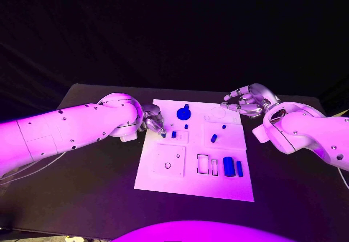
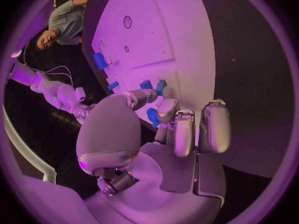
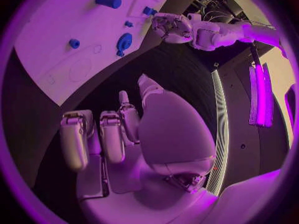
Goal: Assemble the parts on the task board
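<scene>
Parts (image 1: 228, 166) on task board (image 1: 218, 189), left hand (image 1: 153, 121) beside (touching?)

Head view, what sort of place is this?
Probably a robotics lab test bench: a black table, a white task board with small blue parts, and a black curtain behind.

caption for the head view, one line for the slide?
Left hand at the white task board's left edge beside small blue parts; right hand open above its far corner.

Plain white task board (image 1: 164, 176) on black tabletop (image 1: 87, 196). Small parts (image 1: 229, 166) solid blue, unpatterned. White arms (image 1: 65, 132), silver left hand (image 1: 153, 120) and silver right hand (image 1: 247, 101).
</scene>
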Robot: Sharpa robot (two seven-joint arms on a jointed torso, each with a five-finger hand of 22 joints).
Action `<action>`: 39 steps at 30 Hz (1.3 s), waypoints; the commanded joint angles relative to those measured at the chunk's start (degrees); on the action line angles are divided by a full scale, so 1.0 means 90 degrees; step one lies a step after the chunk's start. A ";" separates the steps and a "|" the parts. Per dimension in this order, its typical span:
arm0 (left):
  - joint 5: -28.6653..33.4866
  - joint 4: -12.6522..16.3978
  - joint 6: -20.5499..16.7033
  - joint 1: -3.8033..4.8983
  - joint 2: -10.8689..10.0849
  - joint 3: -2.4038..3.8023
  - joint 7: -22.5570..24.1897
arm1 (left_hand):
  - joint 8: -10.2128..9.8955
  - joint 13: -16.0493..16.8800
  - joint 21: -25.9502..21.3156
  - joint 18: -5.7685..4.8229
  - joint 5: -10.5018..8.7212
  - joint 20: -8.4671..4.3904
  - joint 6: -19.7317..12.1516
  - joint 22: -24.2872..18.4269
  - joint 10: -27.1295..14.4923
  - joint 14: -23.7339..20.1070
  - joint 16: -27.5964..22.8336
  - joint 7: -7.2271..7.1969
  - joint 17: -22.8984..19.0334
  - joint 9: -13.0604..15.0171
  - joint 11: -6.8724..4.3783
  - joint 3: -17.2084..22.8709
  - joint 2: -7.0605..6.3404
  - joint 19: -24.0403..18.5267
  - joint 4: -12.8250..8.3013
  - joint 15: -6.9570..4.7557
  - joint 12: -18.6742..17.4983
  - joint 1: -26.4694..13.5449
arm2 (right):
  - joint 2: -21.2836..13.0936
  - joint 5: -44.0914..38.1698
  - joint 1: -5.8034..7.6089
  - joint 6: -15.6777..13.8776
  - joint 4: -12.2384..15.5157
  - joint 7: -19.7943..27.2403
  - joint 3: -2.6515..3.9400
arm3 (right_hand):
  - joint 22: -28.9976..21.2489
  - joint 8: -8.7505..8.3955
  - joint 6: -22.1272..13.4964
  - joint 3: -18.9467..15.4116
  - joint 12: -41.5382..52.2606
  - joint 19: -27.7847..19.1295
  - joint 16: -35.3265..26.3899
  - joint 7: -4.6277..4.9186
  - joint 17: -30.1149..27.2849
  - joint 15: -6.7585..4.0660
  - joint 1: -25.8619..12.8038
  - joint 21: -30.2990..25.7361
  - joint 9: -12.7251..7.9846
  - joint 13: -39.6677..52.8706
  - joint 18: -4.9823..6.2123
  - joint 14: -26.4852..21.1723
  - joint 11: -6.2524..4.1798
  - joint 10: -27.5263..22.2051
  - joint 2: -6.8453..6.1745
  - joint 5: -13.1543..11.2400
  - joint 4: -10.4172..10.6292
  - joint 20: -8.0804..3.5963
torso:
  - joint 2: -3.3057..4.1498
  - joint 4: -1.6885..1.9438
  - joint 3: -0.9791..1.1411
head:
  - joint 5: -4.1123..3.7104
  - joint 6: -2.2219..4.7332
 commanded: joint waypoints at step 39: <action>0.0160 -0.0077 0.0223 -0.0011 0.0133 -0.0009 -0.0066 | -0.0018 0.0101 0.0003 -0.0094 0.0140 -0.0059 0.0104 0.0016 0.0116 0.0675 0.0021 -0.0059 0.1678 0.0001 -0.0016 0.1066 -0.0015 0.0018 -0.1110 -0.0038 0.0103 -0.0029 | -0.0006 -0.0007 -0.0009 0.0065 0.0019 0.0092 0.0002 | 0.1391 0.0029 -0.0009 0.0047 0.0021 0.0504 -0.0032 -0.0030 0.1471 -0.0031 -0.0064 -0.0035 0.0009 0.0498 0.0056 0.0625 -0.0029 0.0005 0.0025 0.0031 0.0013 -0.0054 | 0.0002 -0.0006 0.0007 | -0.0016 -0.0011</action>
